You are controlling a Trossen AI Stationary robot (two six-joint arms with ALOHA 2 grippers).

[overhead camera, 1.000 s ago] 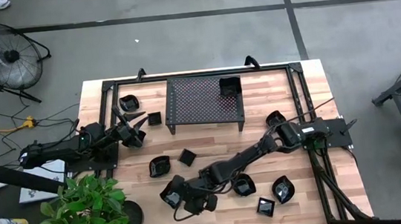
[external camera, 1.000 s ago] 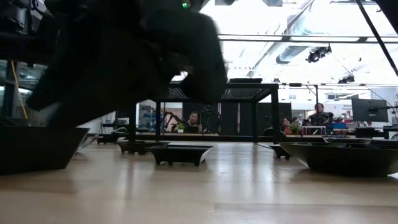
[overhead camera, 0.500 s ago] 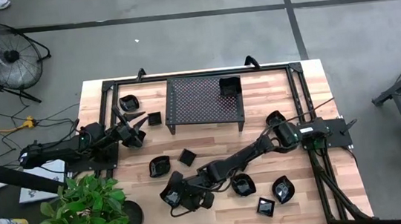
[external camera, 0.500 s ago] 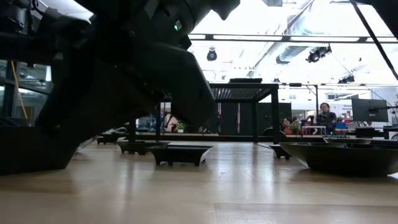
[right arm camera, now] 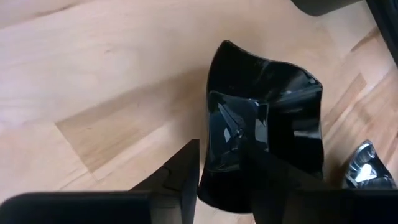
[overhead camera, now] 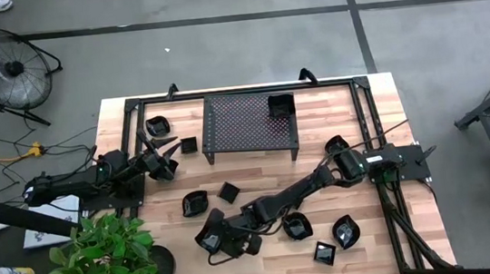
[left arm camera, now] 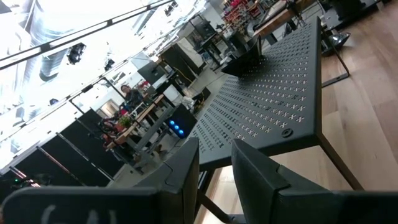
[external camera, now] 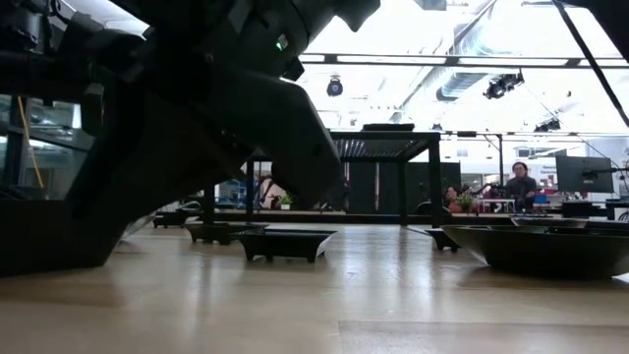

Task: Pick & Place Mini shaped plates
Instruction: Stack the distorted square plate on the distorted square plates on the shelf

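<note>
Progress is standing early: one plate [overhead camera: 280,105] is sitting on the mesh rack [overhead camera: 248,123], others lying across the table [overhead camera: 361,198]. Right gripper [right arm camera: 219,165] is straddling a square plate [right arm camera: 273,118] rim at the front, grip unconfirmed. Left gripper [left arm camera: 214,163], slightly parted and empty, is waiting beside the rack.

Right gripper [overhead camera: 211,243] is lower and closer to the potted plant [overhead camera: 112,256] than a second ago, shifted slightly toward it along the table's front. Its fingers [right arm camera: 186,171] are narrower than before, now straddling the rim of a glossy black square plate [right arm camera: 267,130]. In the low view the arm [external camera: 197,128] sits lower and fills more of the frame.
</note>
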